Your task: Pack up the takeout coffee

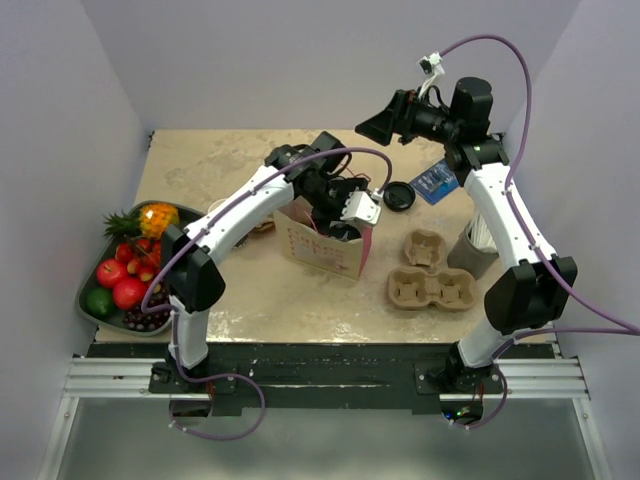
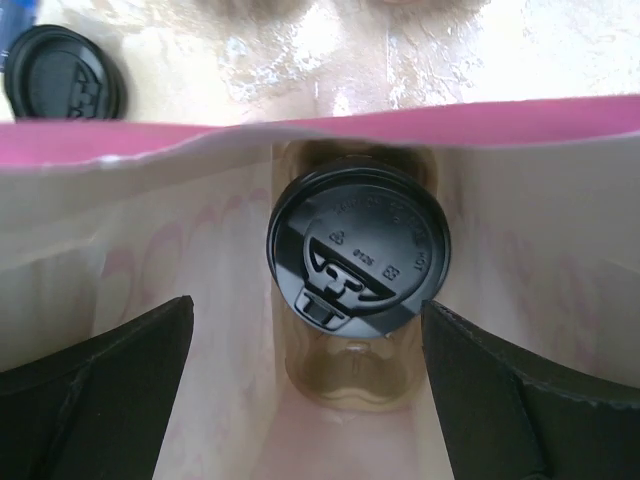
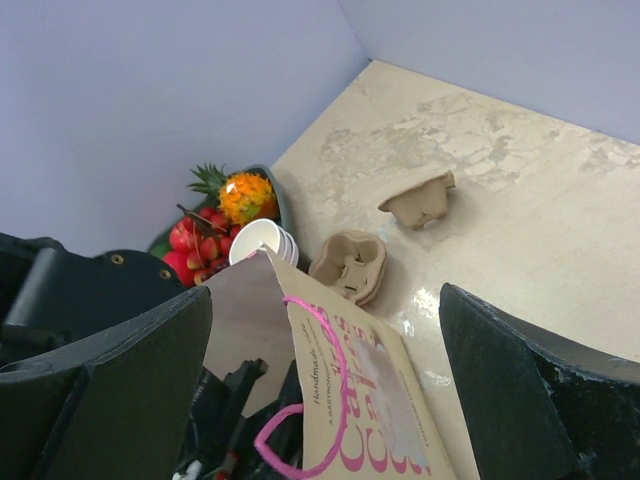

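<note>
Pale lavender walls close in a beige, marbled table point(image 1: 250, 300). At its middle stands a white paper bag point(image 1: 325, 250) with pink lettering and pink cord handles, its mouth open. The left arm reaches down into that mouth.

In the left wrist view the takeout coffee point(image 2: 358, 250) stands upright inside the bag, black lid up, close against one bag wall, with a brown pulp cup carrier showing below the lid. The left gripper point(image 2: 307, 303) sits just above it with its jaws spread wide. One black finger shows on each side of the cup, with the right finger's tip at the lid's edge in this view, but nothing is gripped.

The right gripper point(image 3: 325, 295) hangs high over the far right part of the table, jaws likewise wide apart and empty, its camera looking down on the bag.

A loose black lid point(image 1: 398, 196) lies on the table just beyond the bag, towards the far edge. Two pulp cup carriers point(image 1: 430, 287) sit to the right of the bag, nearer the right edge. A blue packet point(image 1: 435, 183) lies by the far right corner. A bowl of fruit point(image 1: 100, 310) rests at the left edge, and lidless stacked cups point(image 3: 262, 240) stand beside it.
</note>
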